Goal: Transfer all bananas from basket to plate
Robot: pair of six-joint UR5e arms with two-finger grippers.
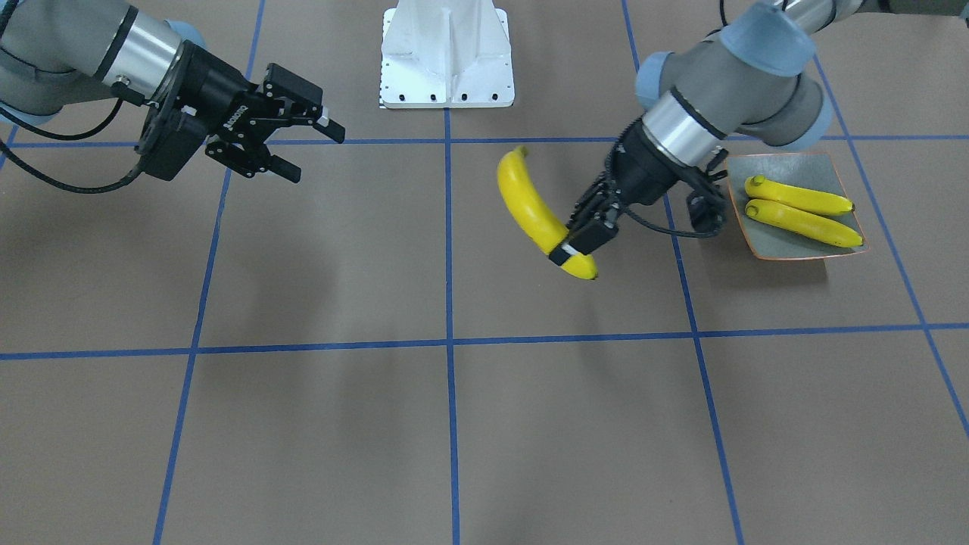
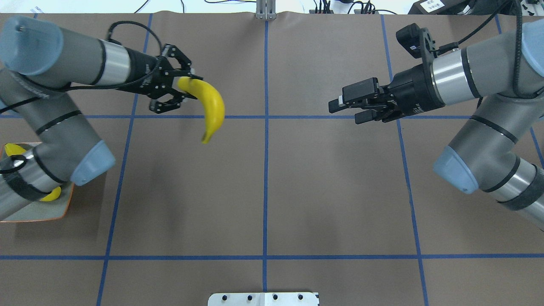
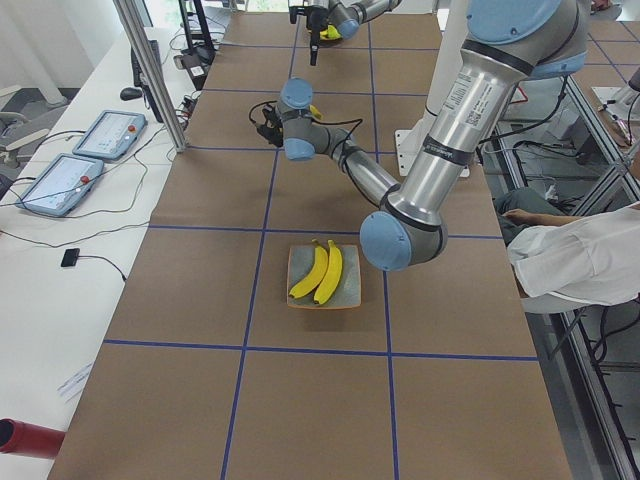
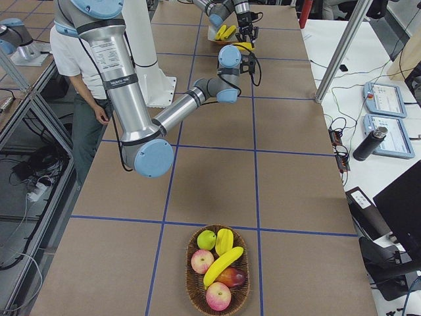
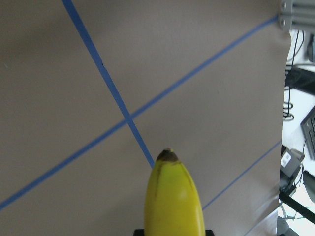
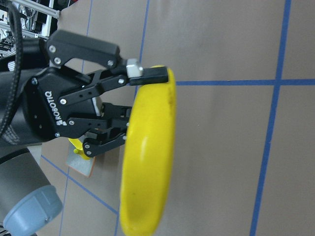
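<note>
My left gripper [image 1: 579, 250] is shut on a yellow banana [image 1: 526, 200] near one end and holds it above the table, away from the plate. The banana also shows in the overhead view [image 2: 212, 108] and the right wrist view [image 6: 147, 162]. The grey-green plate [image 1: 761, 250] lies beside that arm and holds two bananas [image 1: 801, 198] side by side. My right gripper [image 1: 314, 151] is open and empty, hovering over the table and facing the left gripper. The wicker basket [image 4: 189, 280] at the table's far right end holds two more bananas [image 4: 223, 262].
The basket also holds apples [image 4: 218, 296] and other fruit. The white robot base [image 1: 447, 57] stands at the table's middle edge. Blue tape lines cross the brown table. A seated person [image 3: 570, 260] is beside the table, and tablets [image 3: 60, 180] lie on a side desk.
</note>
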